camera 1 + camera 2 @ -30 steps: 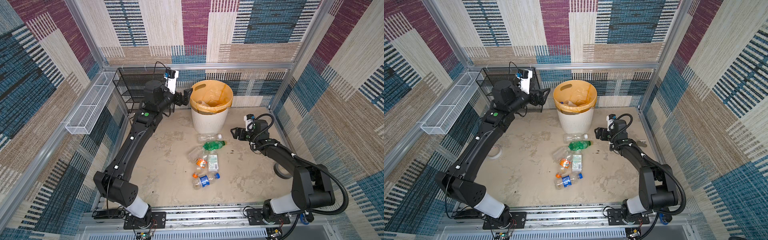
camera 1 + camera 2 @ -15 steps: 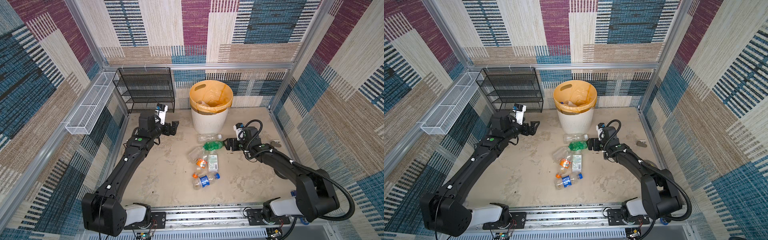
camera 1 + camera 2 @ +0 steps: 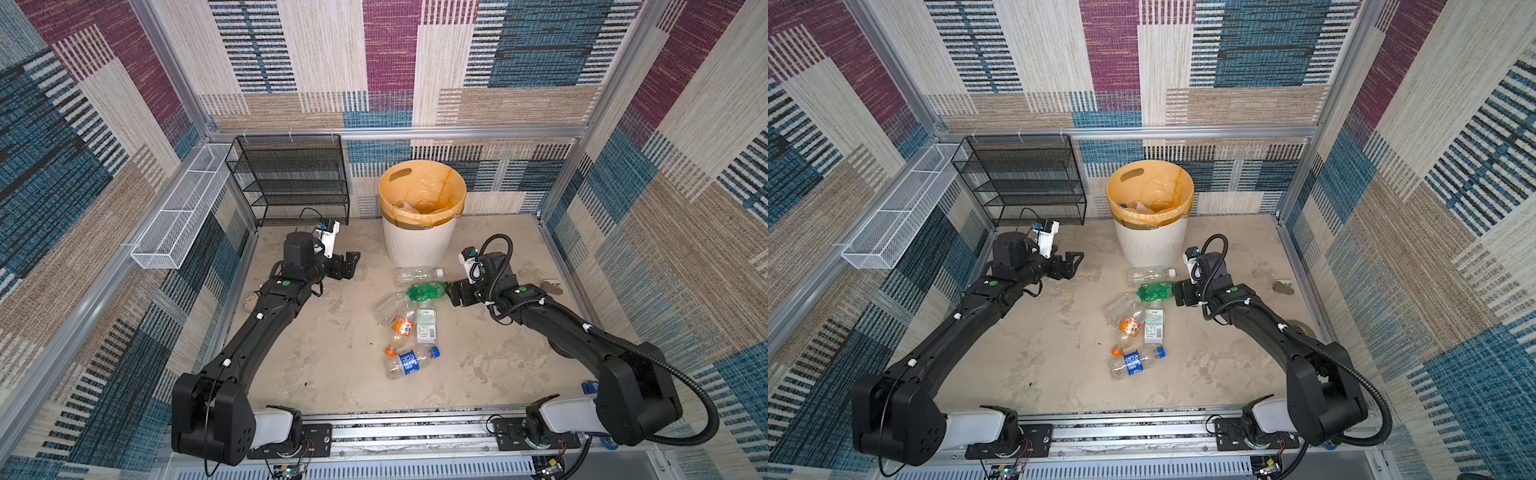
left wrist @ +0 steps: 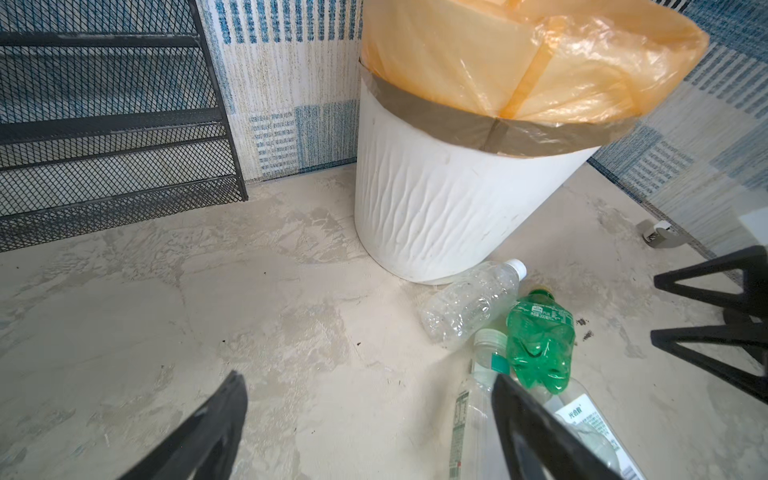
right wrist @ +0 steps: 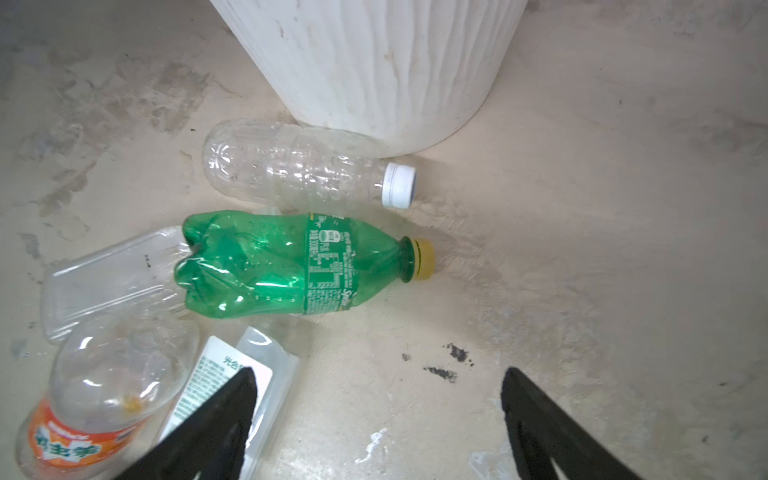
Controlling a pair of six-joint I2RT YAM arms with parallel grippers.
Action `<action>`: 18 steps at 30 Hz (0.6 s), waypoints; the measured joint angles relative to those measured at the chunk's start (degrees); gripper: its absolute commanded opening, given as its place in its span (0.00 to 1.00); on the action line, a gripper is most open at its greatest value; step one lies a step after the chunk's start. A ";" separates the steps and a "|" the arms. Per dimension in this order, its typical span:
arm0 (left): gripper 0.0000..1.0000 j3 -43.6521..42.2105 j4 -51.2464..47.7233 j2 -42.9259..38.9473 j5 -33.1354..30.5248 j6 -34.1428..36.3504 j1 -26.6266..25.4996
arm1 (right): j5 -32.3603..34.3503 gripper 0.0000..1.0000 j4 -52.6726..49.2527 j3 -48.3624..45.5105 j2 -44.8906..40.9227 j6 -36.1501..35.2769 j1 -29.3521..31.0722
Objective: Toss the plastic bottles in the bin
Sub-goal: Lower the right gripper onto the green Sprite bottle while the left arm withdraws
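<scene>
- Far left, a white wire basket [image 3: 166, 232] hangs on the rail of the 9 o'clock wall. A black mesh rack [image 3: 291, 178] stands in the table's 11 o'clock corner.
- The left hand [image 3: 352, 264] is held over bare table [image 3: 324, 357], at about 10 o'clock from the table's middle. Its fingers are spread wide with nothing between them, and it points toward 3 o'clock, well apart from every bottle.
- The bin [image 3: 417, 245], white and ribbed, stands upright at the table's 12 o'clock edge, lined with an orange-yellow bag [image 3: 440, 187]. In a top view a few bottles [image 3: 1139, 206] lie inside it.
- Six plastic bottles [image 3: 424, 332] lie on the table at the bin's 6 o'clock.
- A clear bottle [image 3: 417, 275] with a white cap lies at the bin's foot. A green bottle [image 3: 426, 291] lies just beside it at its 6 o'clock, yellow cap toward 3 o'clock.
- A crushed clear bottle [image 3: 387, 305] lies at the green one's 8 o'clock. An orange-labelled bottle [image 3: 402, 325] and a white-labelled bottle [image 3: 426, 316] lie side by side at its 6 o'clock.
- A blue-labelled bottle [image 3: 409, 361] lies nearest the 6 o'clock edge.
- The right hand [image 3: 450, 293] sits at the green bottle's 3 o'clock, near the cap but not touching it. Its fingers are parted and hold nothing.
- A small grey object [image 3: 550, 286] lies by the 3 o'clock edge.
</scene>
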 measured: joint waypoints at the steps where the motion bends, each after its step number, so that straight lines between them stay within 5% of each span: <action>1: 0.92 -0.15 0.04 -0.07 0.00 0.00 0.00 | 0.20 0.93 -0.04 0.28 0.48 -1.62 -0.02; 10: 0.91 -0.46 1.05 -0.17 0.02 -0.02 0.00 | 3.91 0.95 1.68 -5.86 -0.52 -15.54 4.37; 18: 0.91 -0.55 1.57 0.07 0.22 -0.02 0.00 | 7.39 0.96 15.13 -17.00 -4.72 -26.67 5.84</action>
